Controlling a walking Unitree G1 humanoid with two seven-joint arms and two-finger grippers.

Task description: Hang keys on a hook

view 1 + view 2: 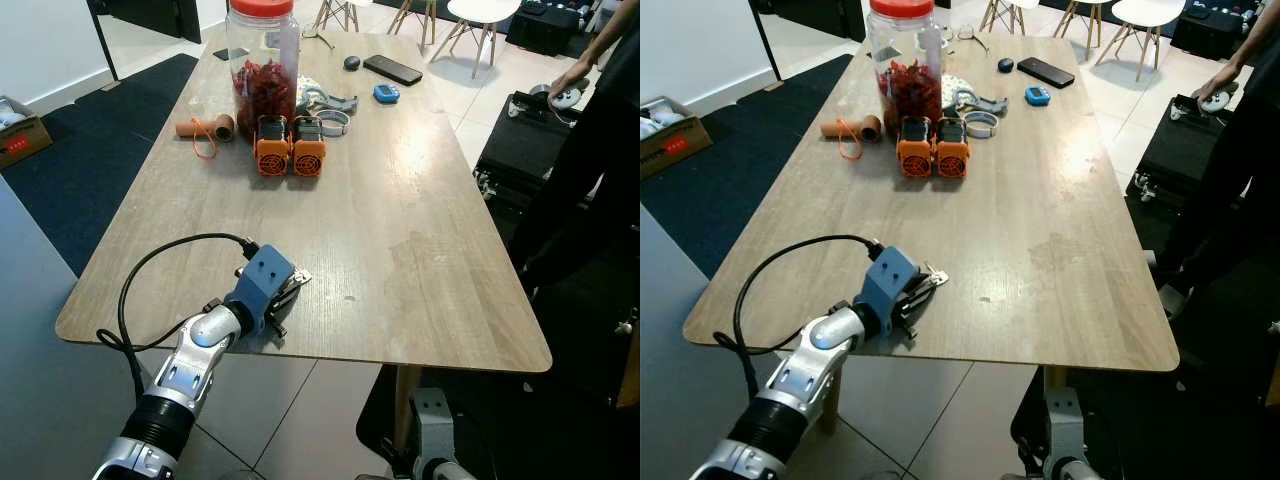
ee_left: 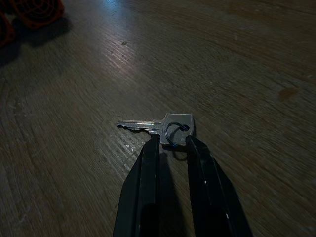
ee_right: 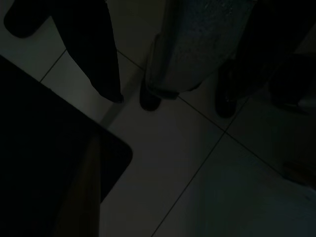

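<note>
We see the left gripper (image 2: pixel 171 143) low over the wooden worktop (image 1: pixel 420 250), close to its near edge at about 7 o'clock of the surface. Its jaws are narrow, and the two black fingers (image 2: pixel 145 182) stand at each side of the small ring on the head of one silver key (image 2: pixel 163 126). The key lies flat on the wood. We cannot tell if the fingers really press the ring or are only just beside it. In the head views the key (image 1: pixel 296 279) shows at the front of the blue wrist block.

Between the key and the far group of things the worktop is bare, so the middle and the whole 3 o'clock side are open. At the far end, around 11 to 12 o'clock, we count one big jar with a red lid (image 1: pixel 263 60), two orange boxes (image 1: pixel 290 147) touching side by side, one cardboard roll with an orange band (image 1: pixel 205 128), one black phone (image 1: pixel 392 69) and one small blue gadget (image 1: pixel 386 93).

A person in dark clothes (image 1: pixel 590 180) stands beside the 3 o'clock edge.

The right gripper hangs idle; its wrist view is very dark and shows floor tiles, and we cannot tell how its jaws stand.
</note>
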